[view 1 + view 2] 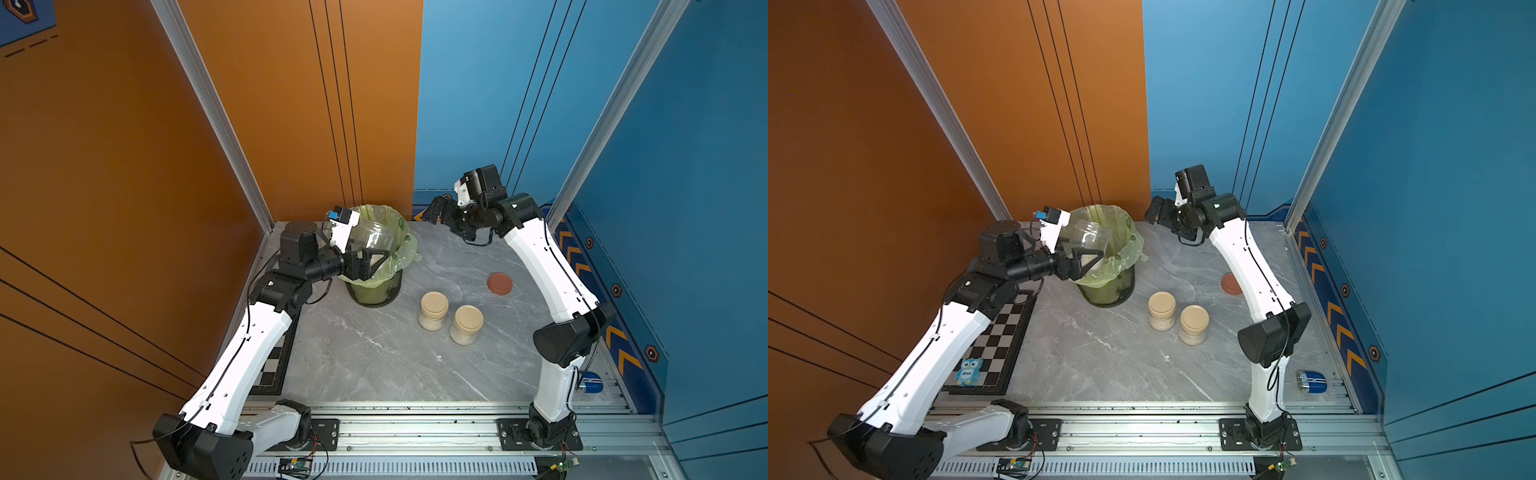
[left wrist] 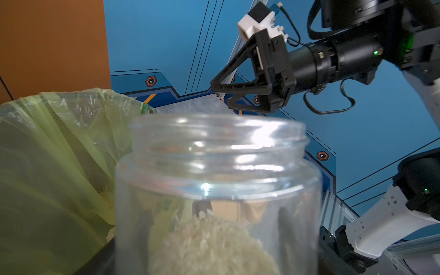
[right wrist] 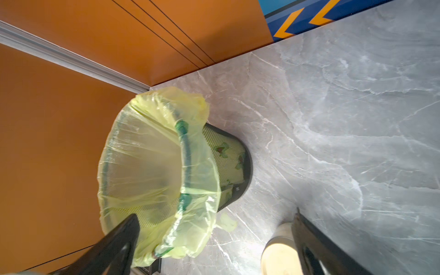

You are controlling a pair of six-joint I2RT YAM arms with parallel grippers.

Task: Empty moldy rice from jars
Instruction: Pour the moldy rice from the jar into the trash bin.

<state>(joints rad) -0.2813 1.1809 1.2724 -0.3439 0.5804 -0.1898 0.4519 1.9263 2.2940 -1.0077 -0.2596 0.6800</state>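
My left gripper (image 1: 368, 262) is shut on an open clear jar (image 1: 372, 241), held tilted over the bin (image 1: 374, 286). In the left wrist view the jar (image 2: 214, 166) has no lid, and the moldy rice (image 2: 209, 245) lies heaped at its base end between my fingers. Two more jars with beige lids (image 1: 434, 311) (image 1: 467, 324) stand upright at mid-table, with rice inside them. A reddish-brown lid (image 1: 499, 283) lies flat to their right. My right gripper (image 1: 432, 210) hangs open and holds nothing, raised at the back to the right of the bin; in its own view the gripper (image 3: 215, 214) looks down on the bin (image 3: 154, 166) and a beige-lidded jar (image 3: 278, 250).
The bin is dark mesh lined with a pale green bag (image 1: 1104, 232) and stands at the back left by the orange wall. A chessboard (image 1: 1000, 340) lies under my left arm. A blue and white object (image 1: 1312, 382) rests at the front right by the rail.
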